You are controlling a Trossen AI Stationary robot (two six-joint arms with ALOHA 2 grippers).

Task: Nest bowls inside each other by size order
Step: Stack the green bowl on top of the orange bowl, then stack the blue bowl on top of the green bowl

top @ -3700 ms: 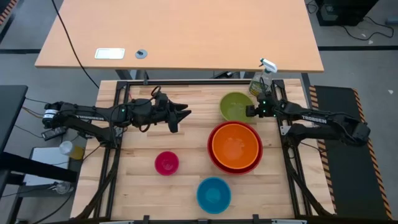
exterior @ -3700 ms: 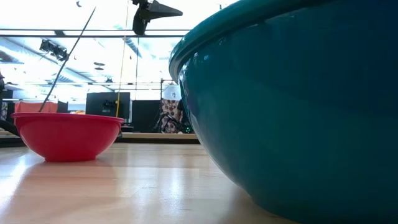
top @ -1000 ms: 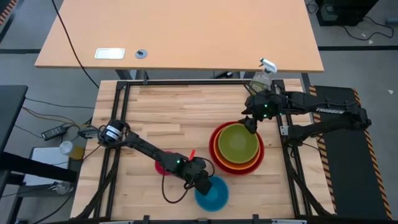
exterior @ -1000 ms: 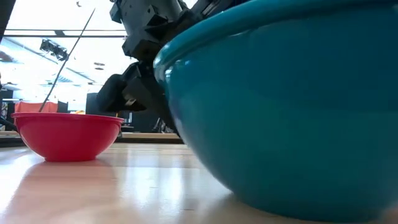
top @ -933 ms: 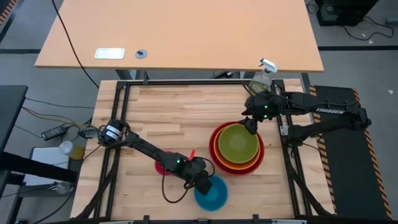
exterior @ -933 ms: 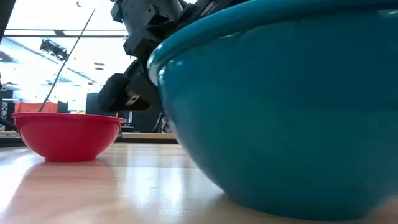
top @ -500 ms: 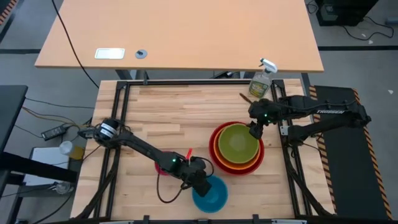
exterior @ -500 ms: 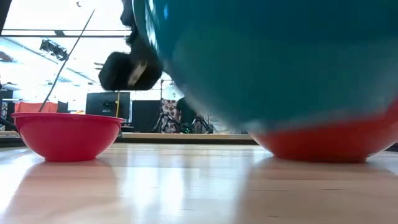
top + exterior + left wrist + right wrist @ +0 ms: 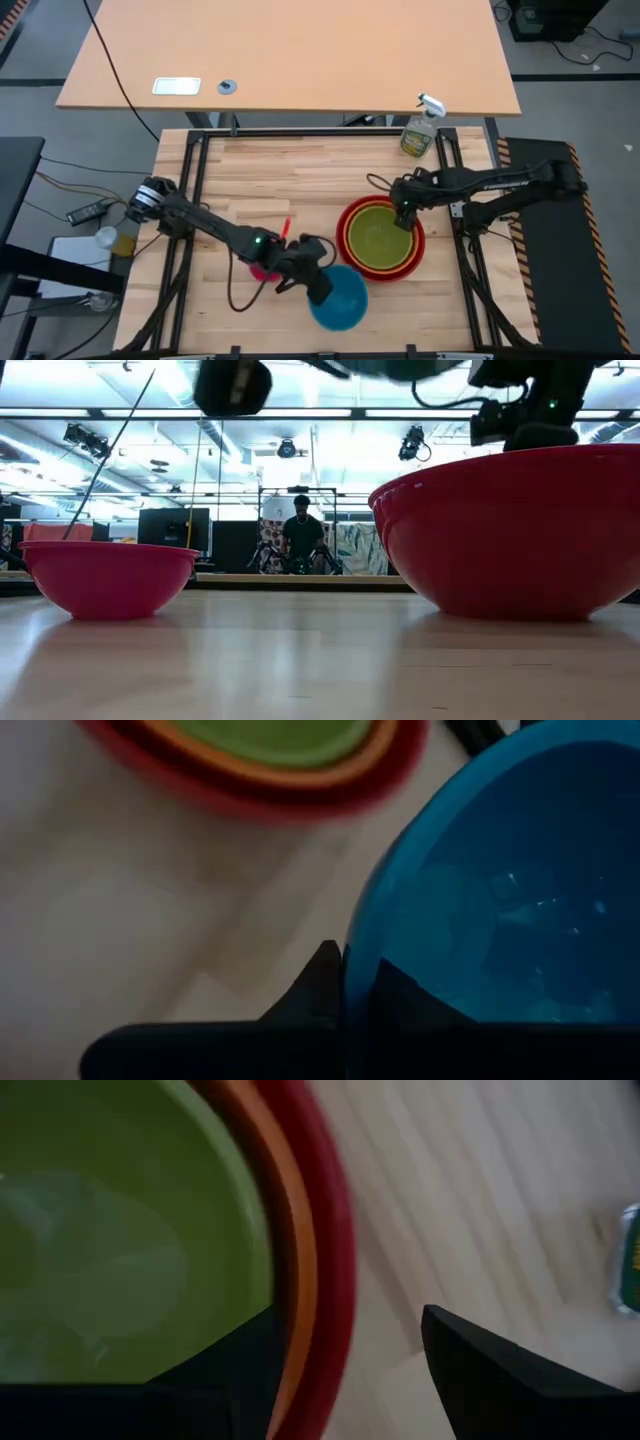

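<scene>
My left gripper [image 9: 320, 285] is shut on the blue bowl [image 9: 340, 300], which is up off the table near its front edge. The pink bowl [image 9: 262, 264] stands on its base behind my left arm and shows in the low view [image 9: 108, 575]. The green bowl [image 9: 380, 238] sits inside the orange bowl [image 9: 350, 250], which sits inside the red bowl [image 9: 342, 232]. My right gripper [image 9: 405, 215] stands open at this stack's far right rim. One finger is over the green bowl's inside [image 9: 120, 1240], the other outside the red rim [image 9: 335, 1240]. My left gripper pinches the blue bowl's rim [image 9: 350, 935] on the side facing the table's left. One finger [image 9: 320, 982] is outside the wall and one [image 9: 400, 990] is inside. The fingers come from the table's left, slanting down. The bowl is lifted clear of the table.
A clear spray bottle [image 9: 420, 130] stands at the table's far right corner. Bare wood lies across the far left half of the table. A person [image 9: 300, 540] stands in the room beyond the table.
My left gripper has shut on the blue bowl's rim and raised it off the table; the bowl has left the low view, which now shows the red bowl behind. My right gripper has moved a little toward the near edge, up to the stack's rim.
</scene>
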